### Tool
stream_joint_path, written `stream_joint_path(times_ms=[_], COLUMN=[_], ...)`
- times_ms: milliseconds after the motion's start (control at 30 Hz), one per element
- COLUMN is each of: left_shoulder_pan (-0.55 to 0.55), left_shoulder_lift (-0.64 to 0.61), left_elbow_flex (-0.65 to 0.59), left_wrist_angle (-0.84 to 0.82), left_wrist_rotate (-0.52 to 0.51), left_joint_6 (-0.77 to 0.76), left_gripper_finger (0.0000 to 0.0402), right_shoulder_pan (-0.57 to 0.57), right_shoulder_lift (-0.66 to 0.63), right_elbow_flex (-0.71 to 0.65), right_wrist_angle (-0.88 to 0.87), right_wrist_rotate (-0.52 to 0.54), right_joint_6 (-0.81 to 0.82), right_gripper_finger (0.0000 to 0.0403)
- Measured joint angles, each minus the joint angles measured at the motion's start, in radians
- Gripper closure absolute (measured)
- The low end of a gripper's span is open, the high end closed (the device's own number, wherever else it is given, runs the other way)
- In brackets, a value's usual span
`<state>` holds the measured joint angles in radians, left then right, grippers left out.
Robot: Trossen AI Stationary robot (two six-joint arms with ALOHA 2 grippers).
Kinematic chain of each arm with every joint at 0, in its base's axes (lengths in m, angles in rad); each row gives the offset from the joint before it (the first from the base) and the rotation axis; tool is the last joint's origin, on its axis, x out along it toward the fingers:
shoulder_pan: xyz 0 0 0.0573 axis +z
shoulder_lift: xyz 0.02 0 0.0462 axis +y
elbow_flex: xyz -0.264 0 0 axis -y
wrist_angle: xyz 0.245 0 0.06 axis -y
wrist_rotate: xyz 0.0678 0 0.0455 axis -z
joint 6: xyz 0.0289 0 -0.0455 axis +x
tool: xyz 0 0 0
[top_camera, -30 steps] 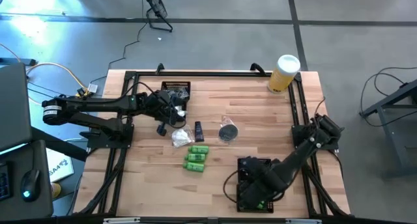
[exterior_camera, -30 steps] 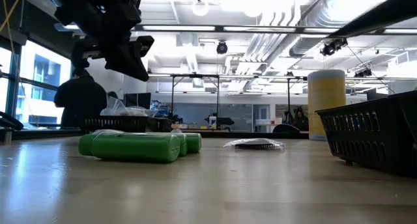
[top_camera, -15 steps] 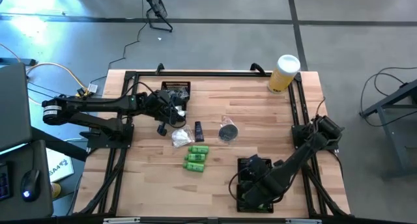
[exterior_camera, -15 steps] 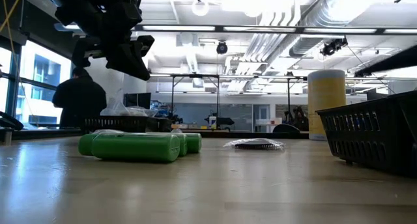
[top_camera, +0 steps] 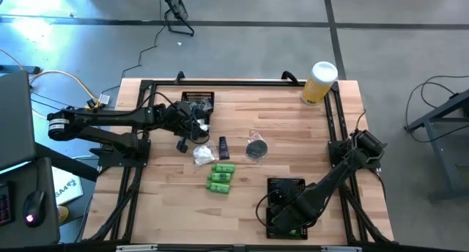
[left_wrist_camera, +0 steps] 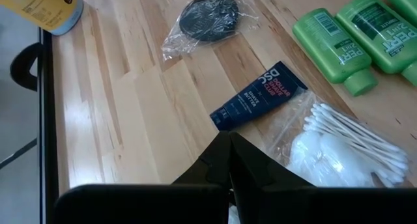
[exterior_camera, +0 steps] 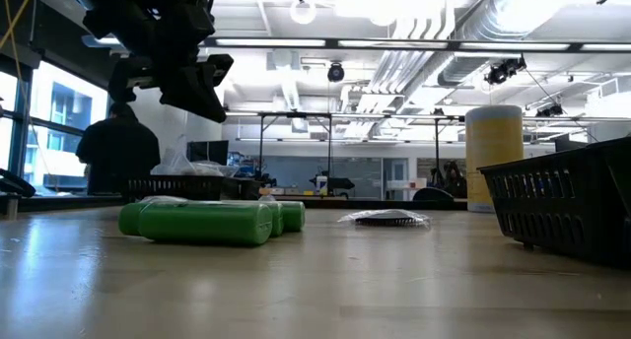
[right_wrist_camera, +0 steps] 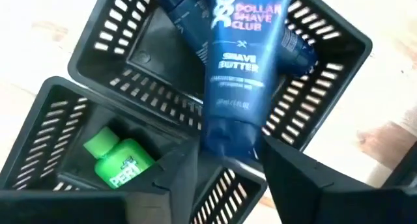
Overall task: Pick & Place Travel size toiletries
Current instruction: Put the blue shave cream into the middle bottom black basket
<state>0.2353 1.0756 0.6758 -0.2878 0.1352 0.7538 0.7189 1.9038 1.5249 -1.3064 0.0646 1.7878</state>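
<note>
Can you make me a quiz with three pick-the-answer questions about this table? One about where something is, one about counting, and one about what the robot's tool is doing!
1. Where is the cotton-swab packet?
A) inside a black basket
B) on the table, beside the blue tube
C) on top of the yellow can

2. How many green bottles lie together on the wood?
A) one
B) five
C) three

3. What are the left tool's fingers doing?
A) pressed shut with nothing between them
B) spread wide open
C) squeezing a green bottle

Answers:
1. B, the left wrist view shows the packet lying on the wood next to the tube.
2. C, the high view shows three side by side.
3. A, the left wrist view shows the two dark fingers meeting in a point.
</note>
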Motion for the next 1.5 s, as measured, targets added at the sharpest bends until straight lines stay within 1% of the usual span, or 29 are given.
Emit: stream_joint_path(times_ms=[167,267,433,533,667,733,800,933,1000,1133,1267,1400,1500], left_shoulder_pan=[0.0,0.0,0.0,0.0,0.0,0.0,0.0,0.0,0.0,0.0,0.0,0.0,0.0], left_shoulder_lift=[0.0,0.0,0.0,0.0,0.0,0.0,0.0,0.0,0.0,0.0,0.0,0.0,0.0], left_elbow_flex=[0.0,0.0,0.0,0.0,0.0,0.0,0.0,0.0,0.0,0.0,0.0,0.0,0.0], left_wrist_angle=[0.0,0.001,0.001,0.002,0.009,0.018,0.032,0.047,0.05,0.051,0.051,0.05,0.04], left_wrist_rotate=[0.0,0.0,0.0,0.0,0.001,0.001,0.001,0.002,0.002,0.005,0.005,0.004,0.004], left_joint_6=[0.005,0.006,0.006,0.007,0.008,0.008,0.008,0.008,0.008,0.007,0.007,0.007,0.007], left_gripper_finger=[0.0402,0.0402,0.0402,0.0402,0.0402,0.0402,0.0402,0.0402,0.0402,0.0402,0.0402,0.0402,0.0402], right_shoulder_pan=[-0.007,-0.007,-0.014,-0.025,-0.053,-0.077,-0.112,-0.187,-0.224,-0.288,-0.35,-0.421,-0.484], right_shoulder_lift=[0.0,0.0,-0.019,-0.036,-0.047,-0.047,-0.047,-0.047,-0.047,-0.047,-0.047,-0.048,-0.048], right_elbow_flex=[0.0,0.0,0.0,0.0,0.0,0.0,0.0,0.0,0.0,0.0,0.0,0.0,0.0], right_wrist_angle=[0.002,0.002,0.01,0.02,0.033,0.033,0.034,0.063,0.11,0.26,0.376,0.415,0.453], right_wrist_rotate=[-0.069,-0.05,0.089,0.211,0.384,0.435,0.455,0.459,0.459,0.489,0.481,0.478,0.446], right_joint_6=[-0.003,-0.003,-0.005,-0.017,-0.107,-0.155,-0.213,-0.354,-0.454,-0.714,-0.949,-1.102,-1.197], right_gripper_finger=[0.0204,0.0197,0.0212,0.0228,0.0248,0.0259,0.027,0.0291,0.0301,0.0318,0.033,0.034,0.0346])
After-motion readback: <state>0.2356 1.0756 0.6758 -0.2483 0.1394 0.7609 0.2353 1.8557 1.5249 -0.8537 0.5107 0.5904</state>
